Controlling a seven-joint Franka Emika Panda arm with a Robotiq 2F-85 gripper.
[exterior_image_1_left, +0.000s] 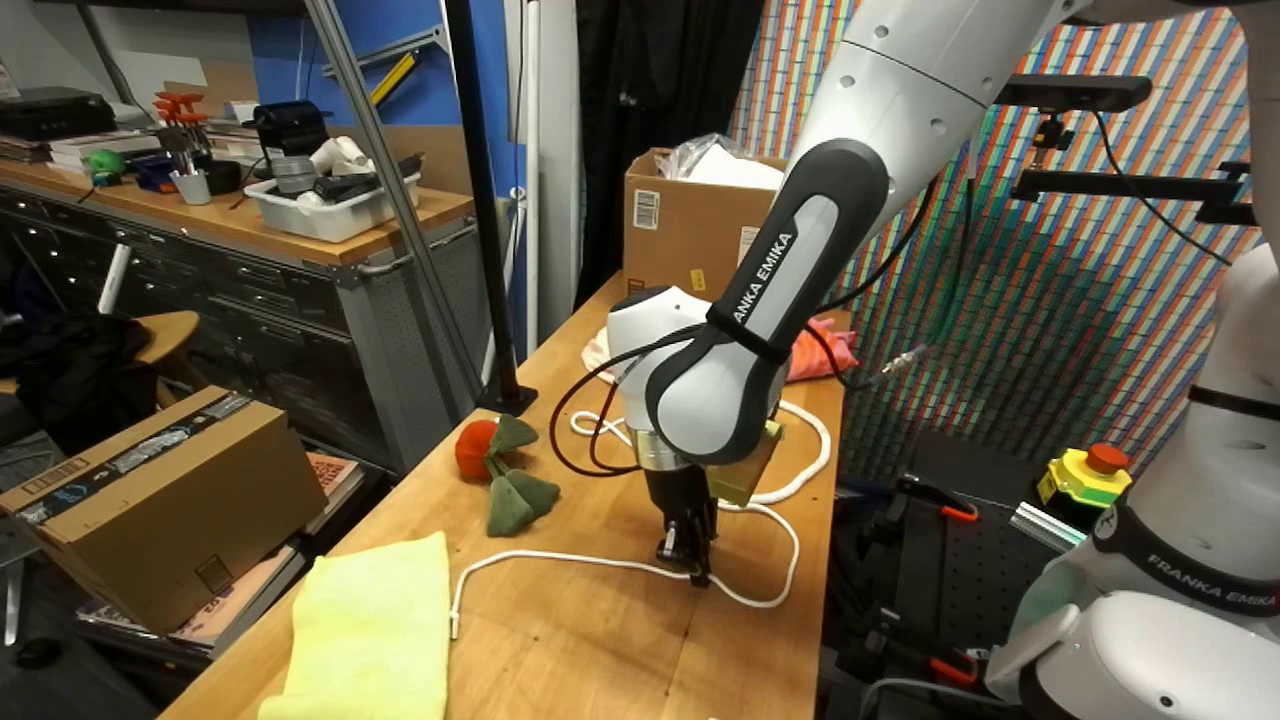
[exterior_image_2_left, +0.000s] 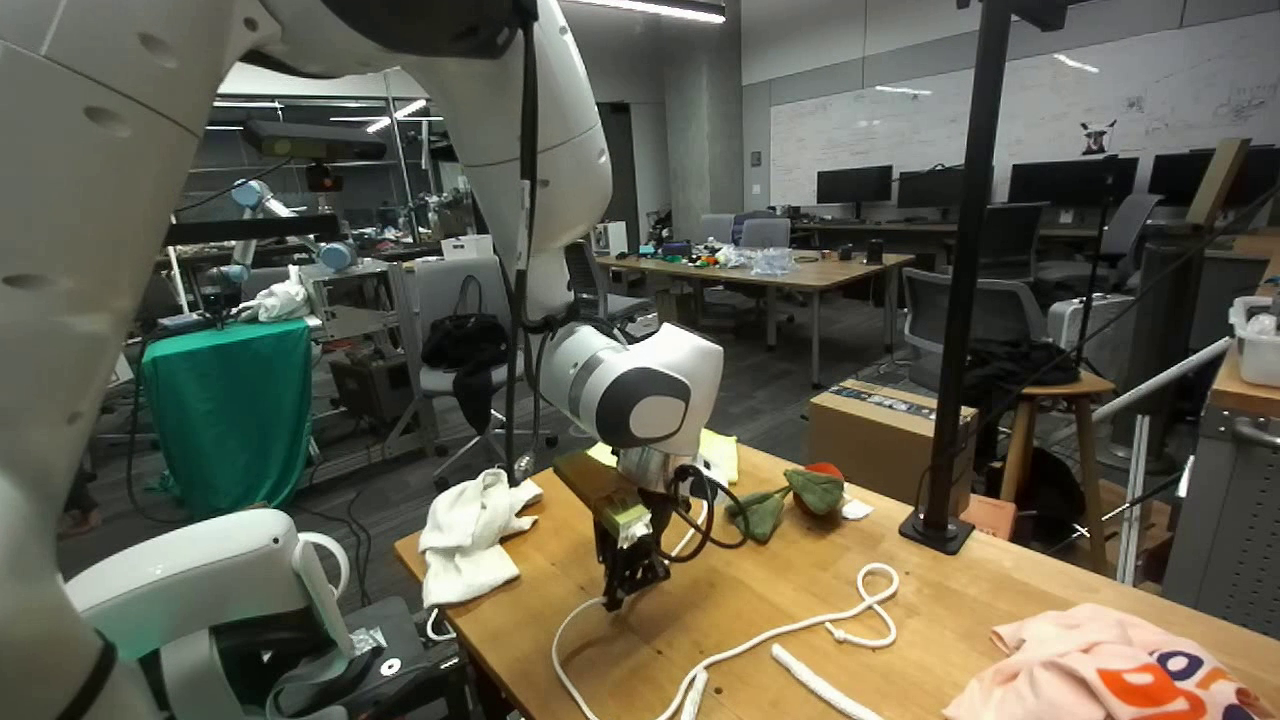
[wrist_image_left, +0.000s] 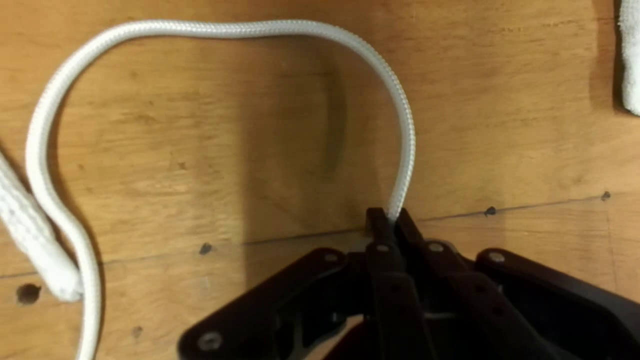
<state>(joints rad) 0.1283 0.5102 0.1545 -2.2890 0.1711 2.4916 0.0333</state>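
Gripper (wrist_image_left: 392, 216) had white rope (wrist_image_left: 210, 30) pinched btwn its tips; in wrist view it curved from 12 o'clock via 10 to 8 over wooden table (wrist_image_left: 175, 155). In an ext. view, red/green item (exterior_image_1_left: 515, 495) lay approx. 10 o'clock of gripper, yellow cloth (exterior_image_1_left: 370, 630) nr 9

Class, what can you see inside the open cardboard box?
In an exterior view, crumpled clear plastic and white material show at the top of the open cardboard box; anything beneath them is covered.

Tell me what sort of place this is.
Most likely a robotics lab or workshop: a large robot arm, a red stop button near its base, and a whiteboard with writing point to it.
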